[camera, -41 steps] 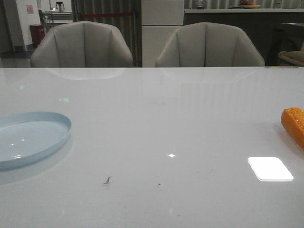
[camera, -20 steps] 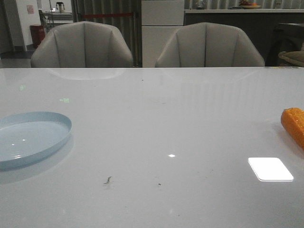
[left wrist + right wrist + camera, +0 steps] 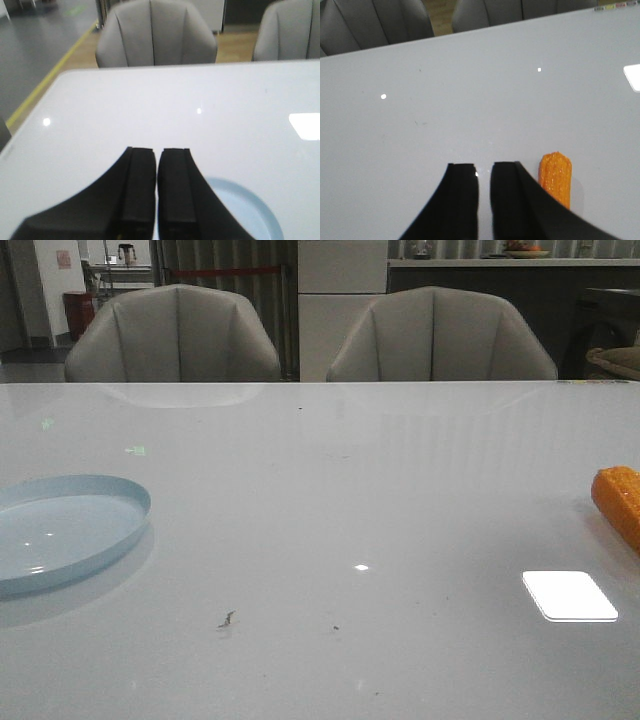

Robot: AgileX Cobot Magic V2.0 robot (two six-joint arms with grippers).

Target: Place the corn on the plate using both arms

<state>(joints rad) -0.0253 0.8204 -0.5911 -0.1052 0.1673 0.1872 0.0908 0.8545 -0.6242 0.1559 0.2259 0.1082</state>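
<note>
The orange corn (image 3: 620, 502) lies on the white table at the far right edge of the front view, cut off by the frame. The pale blue plate (image 3: 62, 528) sits at the far left. Neither gripper shows in the front view. In the left wrist view my left gripper (image 3: 157, 151) is slightly open and empty above the table, with part of the plate (image 3: 250, 210) below it. In the right wrist view my right gripper (image 3: 484, 166) has its jaws a little apart and empty, and the corn (image 3: 556, 177) lies on the table well below the fingers, not touching them.
Two grey chairs (image 3: 175, 335) (image 3: 440, 335) stand behind the table's far edge. A bright light reflection (image 3: 568, 595) lies on the table near the corn. Small dark specks (image 3: 227, 619) mark the table's middle front.
</note>
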